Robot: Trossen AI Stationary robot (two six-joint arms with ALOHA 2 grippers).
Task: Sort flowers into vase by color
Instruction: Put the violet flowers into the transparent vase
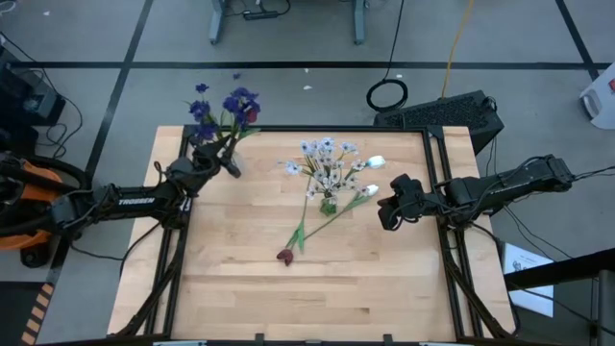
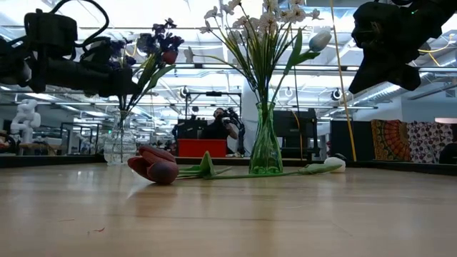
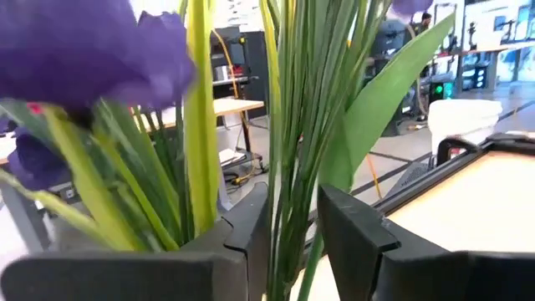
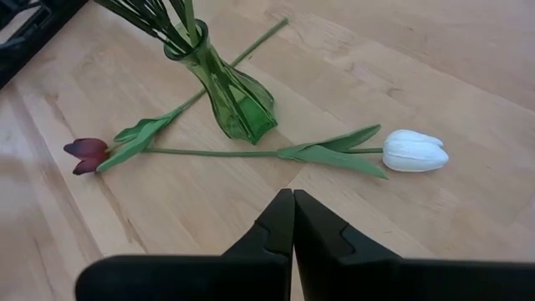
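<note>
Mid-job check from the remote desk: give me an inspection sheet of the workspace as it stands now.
Surface: wooden table, bare toward the near edge.
Job's things: green vase holds pale white-lilac flowers and a white tulip; clear vase at the far left corner holds purple-blue flowers and a dark red tulip. Lying on the table: dark red tulip and white tulip, stems running by the green vase.
Clutter: nothing seen.
Grippers: left gripper partly open around the stems in the clear vase; right gripper shut, empty, above the lying white tulip.
Cables: coiled black cable on the floor.
Surroundings: a person far behind the table.
</note>
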